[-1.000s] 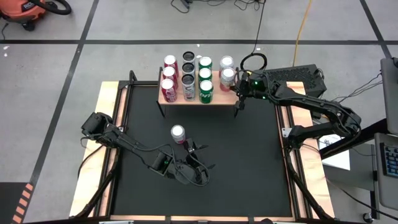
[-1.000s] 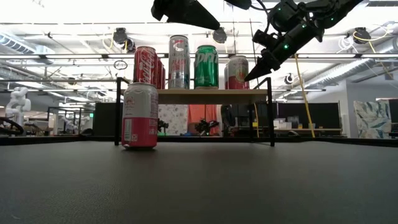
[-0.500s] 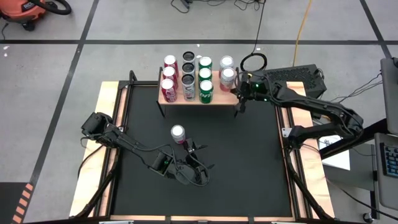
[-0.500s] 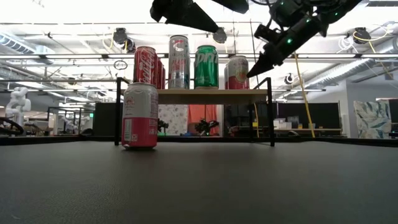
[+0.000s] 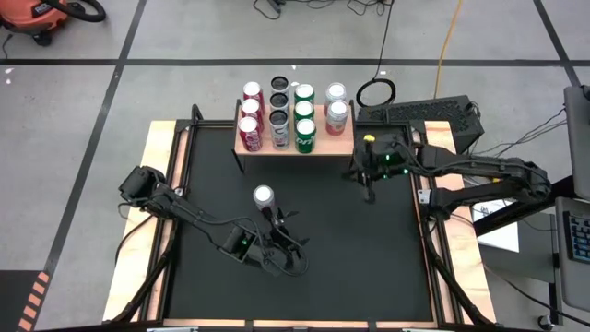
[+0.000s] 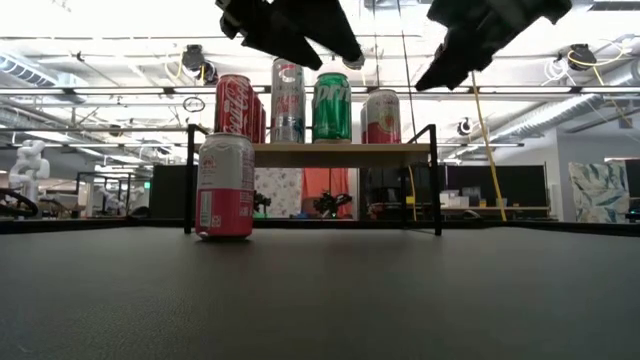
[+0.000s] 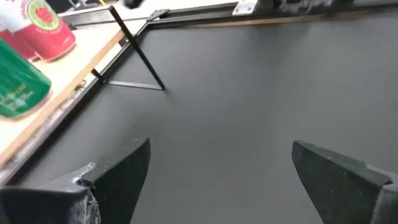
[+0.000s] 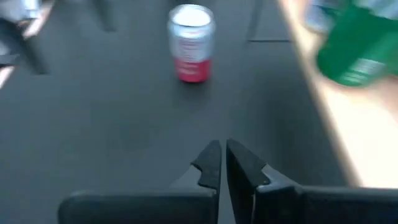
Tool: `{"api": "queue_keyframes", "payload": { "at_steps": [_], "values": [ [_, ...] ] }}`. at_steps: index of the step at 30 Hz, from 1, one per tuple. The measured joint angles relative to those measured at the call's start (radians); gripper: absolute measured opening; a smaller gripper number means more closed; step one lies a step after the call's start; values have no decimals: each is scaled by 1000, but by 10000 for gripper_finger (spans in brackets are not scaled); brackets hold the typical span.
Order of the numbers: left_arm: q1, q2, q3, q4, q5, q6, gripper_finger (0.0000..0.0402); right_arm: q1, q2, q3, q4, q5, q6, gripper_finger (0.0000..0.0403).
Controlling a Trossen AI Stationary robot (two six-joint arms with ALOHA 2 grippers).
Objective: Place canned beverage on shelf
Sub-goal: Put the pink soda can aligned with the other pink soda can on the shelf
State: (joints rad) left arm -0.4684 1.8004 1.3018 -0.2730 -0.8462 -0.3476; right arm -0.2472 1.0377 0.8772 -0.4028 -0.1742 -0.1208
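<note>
1. High view: a red can (image 5: 264,196) is standing alone on the black worktop (image 5: 369,249), well short of the shelf (image 5: 318,148).
2. Left wrist view: the left gripper (image 7: 221,171) is sitting wide open, holding nothing.
3. Right wrist view: the right gripper (image 8: 221,163) is pinched closed and empty.

Grey concrete floor (image 5: 74,101) with black tape lines, bright ceiling lights (image 6: 120,15)

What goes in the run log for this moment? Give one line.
pink can: upright on mat, ungrasped | shelf: eleven cans | left gripper: open, beside can | right gripper: shut, empty, off shelf's right end
</note>
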Motion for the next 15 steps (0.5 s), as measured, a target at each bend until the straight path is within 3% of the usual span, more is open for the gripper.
{"api": "queue_keyframes", "payload": {
  "at_steps": [3, 7, 11, 15],
  "values": [
    [5, 0, 0, -1, 3, 32, 386, 94, 1, -15, 42, 18, 23, 6],
    [-5, -1, 23, -11, 48, -65, 386, 202, 2, -73, 128, 30, 50, 6],
    [-29, -3, 93, -160, 51, -134, 386, 301, 2, -168, 255, 97, 78, 6],
    [-36, -3, 174, -386, 76, -220, 386, 376, 2, -278, 457, 100, 109, 6]
  ]
}}
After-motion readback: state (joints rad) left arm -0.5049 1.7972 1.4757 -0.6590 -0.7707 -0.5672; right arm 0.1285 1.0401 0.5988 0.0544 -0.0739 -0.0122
